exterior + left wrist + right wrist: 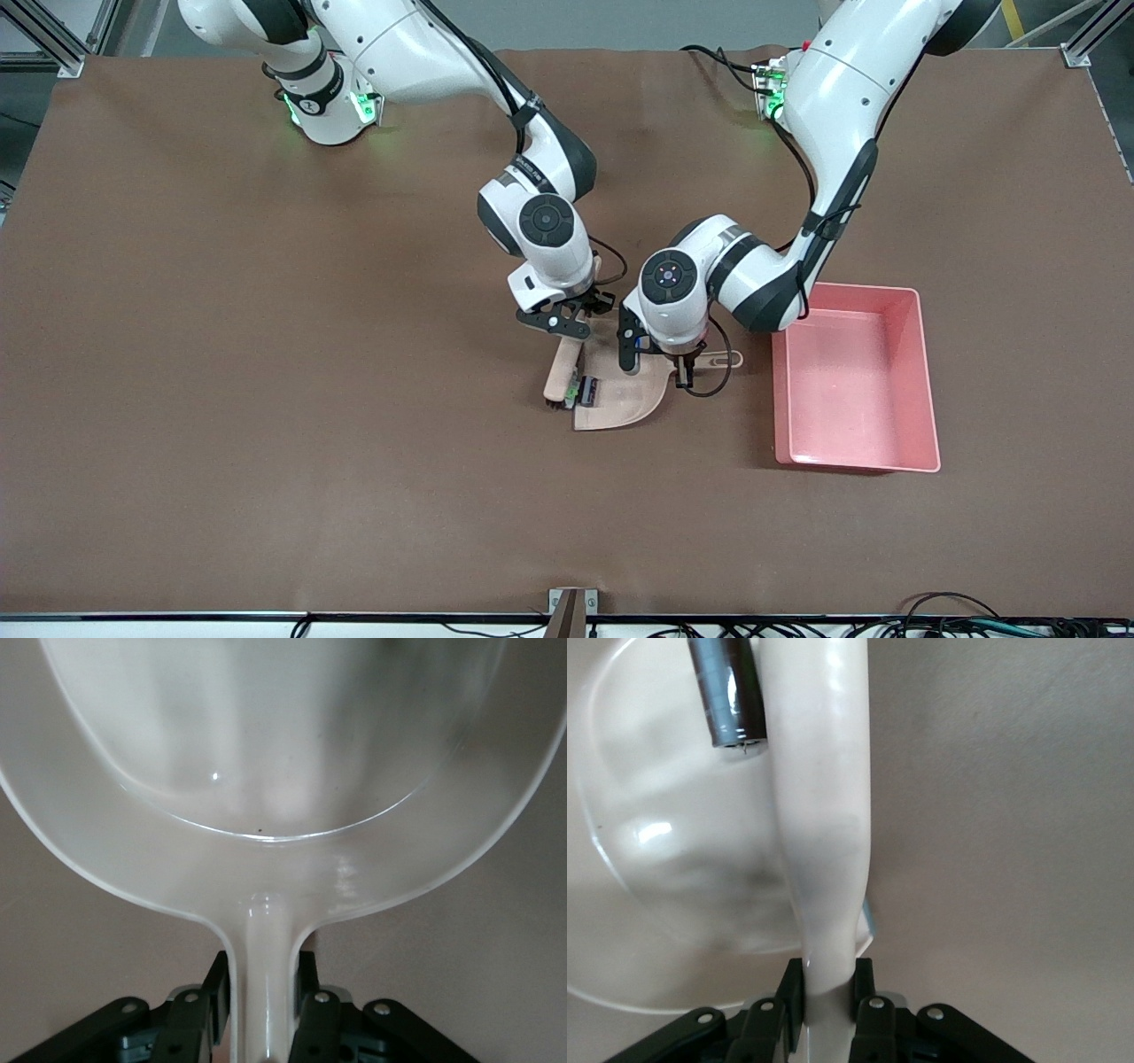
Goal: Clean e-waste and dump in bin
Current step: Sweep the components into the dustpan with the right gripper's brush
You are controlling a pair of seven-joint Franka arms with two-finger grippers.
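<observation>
My left gripper (684, 374) is shut on the handle of the beige dustpan (625, 400), which lies flat on the table; the left wrist view shows the handle between the fingers (264, 970) and an empty pan (266, 744). My right gripper (574, 317) is shut on a beige brush (563, 365), whose handle sits between the fingers in the right wrist view (829, 979). The green e-waste piece (588, 391) lies at the dustpan's edge beside the brush head. A dark piece (728, 693) lies beside the brush on the pan. The pink bin (855, 462) stands beside the dustpan, toward the left arm's end.
Brown cloth covers the whole table. The bin's inside shows nothing in it. A small bracket (571, 607) sits at the table edge nearest the front camera.
</observation>
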